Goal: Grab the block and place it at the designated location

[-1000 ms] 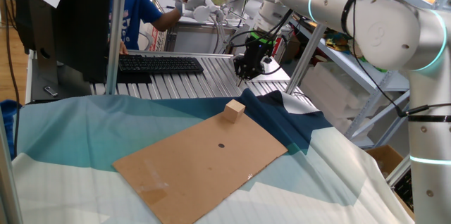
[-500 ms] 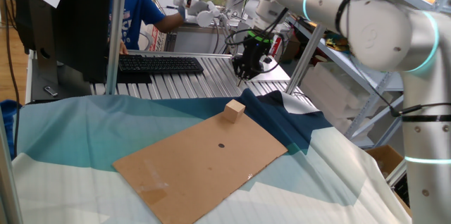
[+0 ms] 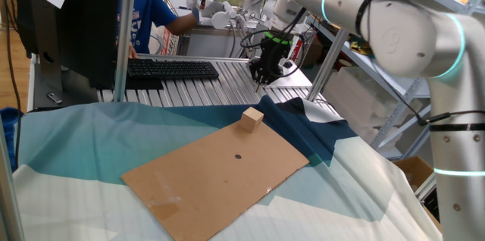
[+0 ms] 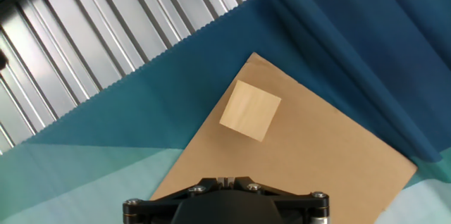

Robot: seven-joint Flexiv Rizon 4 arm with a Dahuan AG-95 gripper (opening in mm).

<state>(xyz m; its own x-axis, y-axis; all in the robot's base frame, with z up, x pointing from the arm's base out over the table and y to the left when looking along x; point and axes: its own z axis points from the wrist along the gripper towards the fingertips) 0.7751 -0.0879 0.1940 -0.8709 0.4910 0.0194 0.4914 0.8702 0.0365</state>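
A pale wooden block (image 3: 252, 118) sits on the far corner of a brown cardboard sheet (image 3: 220, 174); a small dark mark (image 3: 238, 157) lies near the sheet's middle. My gripper (image 3: 258, 80) hangs above and behind the block, over the ribbed metal surface, apart from it. Its fingers come to one narrow tip and look shut, holding nothing. In the hand view the block (image 4: 251, 110) lies on the cardboard's (image 4: 310, 168) corner, well ahead of my gripper (image 4: 225, 179), of which only the dark body shows at the bottom edge.
A black keyboard (image 3: 171, 69) lies on the ribbed metal surface (image 3: 204, 93) behind the cloth. Dark blue cloth (image 3: 305, 126) is bunched to the right of the block. A metal post (image 3: 121, 36), a monitor (image 3: 76, 21) and a person in blue (image 3: 148, 10) stand at the back left.
My arm has shifted slightly up and to the left. The block and cardboard have not moved.
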